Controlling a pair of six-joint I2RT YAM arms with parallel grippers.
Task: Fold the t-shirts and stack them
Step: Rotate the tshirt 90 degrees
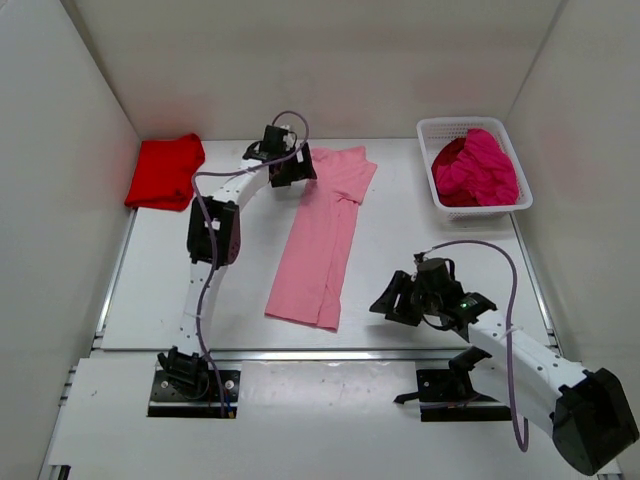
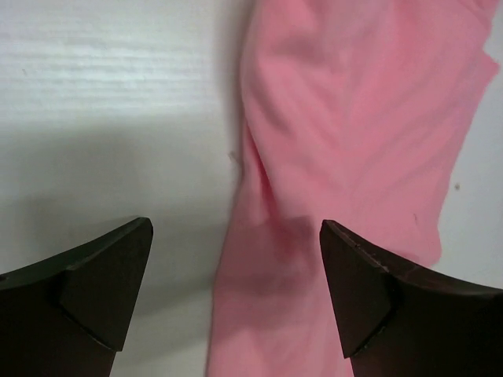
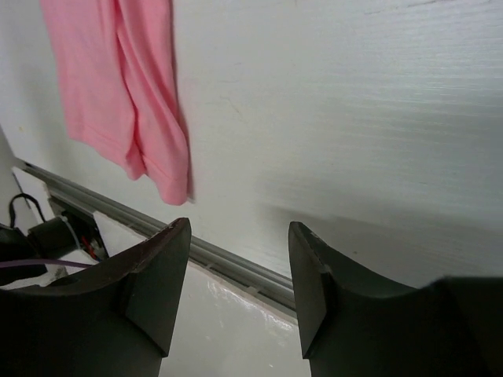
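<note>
White walls close in a pale desk (image 1: 420, 250) seen from above, with a metal rail along its near edge. A light pink t-shirt (image 1: 322, 235) lies in the centre of the top view as a long narrow strip, folded lengthwise, with its sleeve end toward the upper part of the frame and its hem toward the lower part. A bright red t-shirt (image 1: 165, 172) sits folded in the upper left corner of the desk. At upper right a white mesh basket (image 1: 430, 130) holds crumpled magenta t-shirts (image 1: 478, 168). The left pincer (image 2: 236, 226) hangs over the upper left edge of the pink strip, released, its jaws wide apart with only cloth and desk showing below them. The right pincer (image 3: 240, 228) is low near the rail at lower right, just off the pink hem, jaws parted and grasping nothing.
</note>
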